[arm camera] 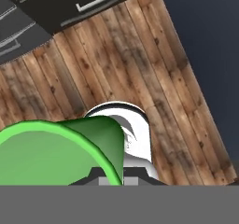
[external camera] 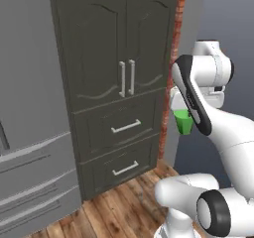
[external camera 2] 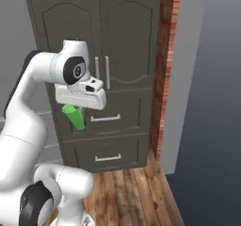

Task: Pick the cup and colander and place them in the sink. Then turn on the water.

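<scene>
I hold the bright-green cup (external camera: 184, 122) up in the air in front of a tall cabinet, well above the floor. My gripper (external camera 2: 76, 112) is shut on it, and the cup (external camera 2: 75, 117) hangs tilted beneath the white hand. In the hand view the cup's open rim and side (arm camera: 51, 155) take up the lower left, with the floor far below. In the left base view my forearm covers part of the gripper (external camera: 181, 114). The colander, the sink and the water are out of view.
A tall dark cabinet (external camera: 116, 43) with double doors and two drawers (external camera 2: 110, 119) stands straight ahead. A brick strip (external camera 2: 164, 79) and a grey wall edge flank it on the right, and grey panels (external camera: 30, 133) on the left. Wooden floor (arm camera: 140, 55) lies below.
</scene>
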You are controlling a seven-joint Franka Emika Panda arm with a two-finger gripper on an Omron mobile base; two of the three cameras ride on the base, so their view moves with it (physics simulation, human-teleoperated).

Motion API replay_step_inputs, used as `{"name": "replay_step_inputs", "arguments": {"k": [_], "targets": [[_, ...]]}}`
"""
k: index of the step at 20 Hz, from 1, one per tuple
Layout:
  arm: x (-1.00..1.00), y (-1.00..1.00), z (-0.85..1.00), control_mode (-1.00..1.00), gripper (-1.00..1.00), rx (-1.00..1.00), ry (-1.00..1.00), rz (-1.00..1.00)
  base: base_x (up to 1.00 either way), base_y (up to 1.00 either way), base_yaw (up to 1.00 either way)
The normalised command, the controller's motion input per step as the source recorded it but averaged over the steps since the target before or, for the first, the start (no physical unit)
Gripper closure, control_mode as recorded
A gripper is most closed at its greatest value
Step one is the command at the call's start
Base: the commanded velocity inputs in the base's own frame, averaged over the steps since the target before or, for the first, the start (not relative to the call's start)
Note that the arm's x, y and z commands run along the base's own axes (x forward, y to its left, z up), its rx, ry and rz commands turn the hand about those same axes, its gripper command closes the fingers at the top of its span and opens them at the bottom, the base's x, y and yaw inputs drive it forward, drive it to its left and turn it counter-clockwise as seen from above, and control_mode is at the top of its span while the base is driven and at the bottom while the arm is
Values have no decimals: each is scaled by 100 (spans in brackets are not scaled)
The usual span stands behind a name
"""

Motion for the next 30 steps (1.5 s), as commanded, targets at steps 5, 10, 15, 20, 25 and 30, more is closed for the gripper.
{"name": "replay_step_inputs", "arguments": {"k": [5,10,15,20,25,30], "targets": [[0,0,0,100,100,0,0,0,0,-33,-44],[0,0,0,100,100,0,0,0,0,-31,-51],[0,0,0,100,100,0,0,0,0,-36,-55],[0,0,0,100,100,0,0,0,0,-39,-55],[0,0,0,100,100,0,0,0,0,-38,-56],[0,0,0,100,100,0,0,0,0,-34,-58]]}}
